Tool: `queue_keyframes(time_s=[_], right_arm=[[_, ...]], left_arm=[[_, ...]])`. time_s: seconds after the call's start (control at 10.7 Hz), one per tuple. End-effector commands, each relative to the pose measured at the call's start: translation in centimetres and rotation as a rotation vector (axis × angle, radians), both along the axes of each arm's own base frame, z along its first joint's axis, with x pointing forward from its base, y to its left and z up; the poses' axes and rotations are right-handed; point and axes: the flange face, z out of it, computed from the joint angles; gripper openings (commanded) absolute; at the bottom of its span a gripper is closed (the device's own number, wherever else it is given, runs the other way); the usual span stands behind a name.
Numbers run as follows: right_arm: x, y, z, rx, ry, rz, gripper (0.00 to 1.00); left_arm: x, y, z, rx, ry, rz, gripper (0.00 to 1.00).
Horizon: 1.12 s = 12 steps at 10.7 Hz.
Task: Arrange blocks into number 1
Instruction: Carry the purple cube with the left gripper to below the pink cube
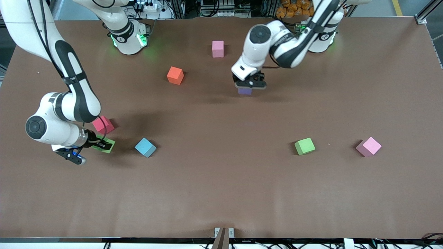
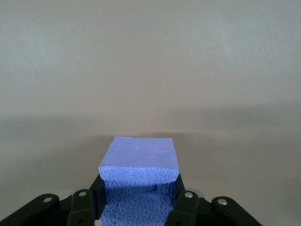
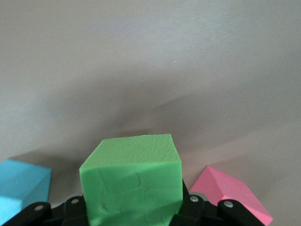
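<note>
**Both grippers clamped on blocks, six more loose on the table**

Left gripper [image 1: 250,84] is over the brown table [image 1: 221,193], its fingers [image 2: 185,207] closed against two opposite sides of the purple block [image 1: 245,91]; in the left wrist view that block [image 2: 139,181] fills the gap between the pads. Whether it rests on the table or hangs above it cannot be told.

Taking the purple block as the landmark:

- The orange block [image 1: 175,75] lies toward the right arm's end of the table from it and slightly farther from the front camera.
- One pink block [image 1: 218,48] lies farther from the camera than it, a little toward the right arm's end, between the two robot bases.
- A green block [image 1: 305,146] lies nearer the camera, toward the left arm's end.
- The second pink block [image 1: 369,146] lies still more toward that end, about level with that green block.
- The light blue block [image 1: 145,147] lies nearer the camera, well toward the right arm's end.
- The red block [image 1: 103,125] is further that way again.

Right gripper [image 1: 102,144] is close beside the red and light blue blocks, its fingers [image 3: 192,207] shut on the other green block [image 3: 133,181], which sits tilted in the grip. The right wrist view shows light blue [image 3: 23,186] on one flank and red [image 3: 233,195] on the other.
</note>
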Motion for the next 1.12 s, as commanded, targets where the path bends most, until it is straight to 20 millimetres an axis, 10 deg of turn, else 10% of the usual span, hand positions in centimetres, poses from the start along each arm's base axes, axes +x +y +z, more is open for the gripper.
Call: queue_keyframes(time_s=[0.0, 0.37, 1.03], right_arm=[[-0.4, 1.4, 1.7, 0.018, -0.007, 0.049, 0.08], [-0.5, 4.5, 3.1, 0.035, -0.021, 0.099, 0.08], [-1.7, 10.9, 4.5, 0.032, -0.044, 0.172, 0.12]], left_arm=[[-2.8, -3.9, 0.2, -0.026, 0.056, 0.056, 0.0], [-7.6, -9.4, -0.7, -0.049, 0.12, 0.043, 0.0], [-11.3, -10.8, -3.7, -0.011, 0.145, -0.037, 0.0]])
